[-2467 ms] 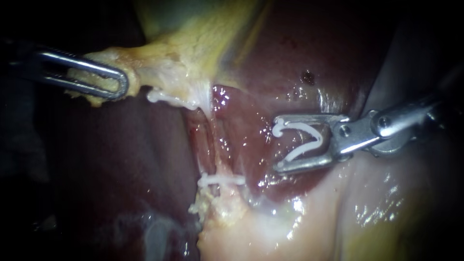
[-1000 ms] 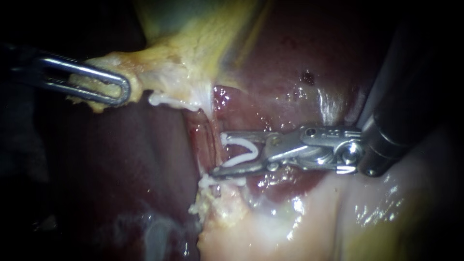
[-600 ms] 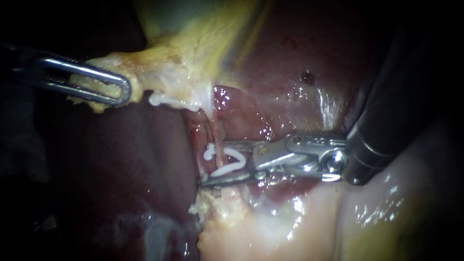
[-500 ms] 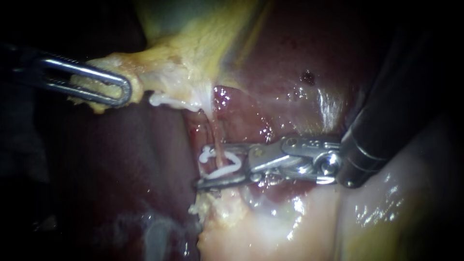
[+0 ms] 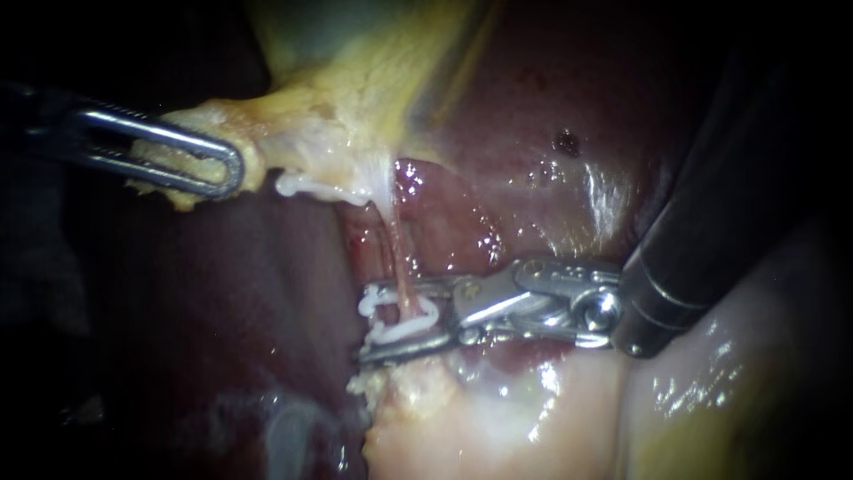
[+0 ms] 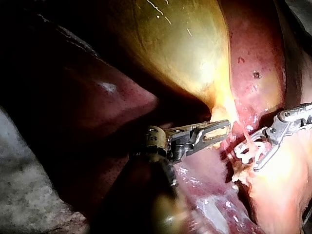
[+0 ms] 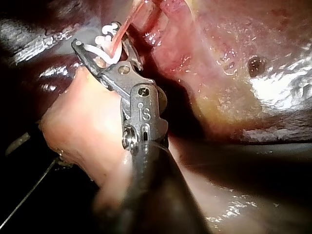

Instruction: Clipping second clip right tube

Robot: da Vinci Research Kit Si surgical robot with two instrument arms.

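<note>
Clip (image 5: 418, 322) around the tube (image 5: 395, 249), squeeze unfinished.
The right instrument's (image 5: 366, 322) jaws grasp the white clip straddling the pink tube; it looks partly closed. The left instrument's (image 5: 233, 169) jaws clench the gallbladder (image 5: 329, 116).

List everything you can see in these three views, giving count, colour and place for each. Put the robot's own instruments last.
liver: one, dark red, behind and around everything else.
gallbladder: one, yellow-green, above the tube, with a pale edge on the left instrument's side.
tube: one, thin and pink, running from the gallbladder's pale edge down between the right instrument's jaws.
clips: three, white, one astride the tube inside those jaws, one just beside it lower on the tube, one at the gallbladder's pale lower edge.
pale fatty tissue: one patch, cream, just below those jaws.
left instrument: one, silver, jaws shut on the gallbladder's pale edge.
right instrument: one, silver with a dark shaft, jaws still partly open around the clip.
</note>
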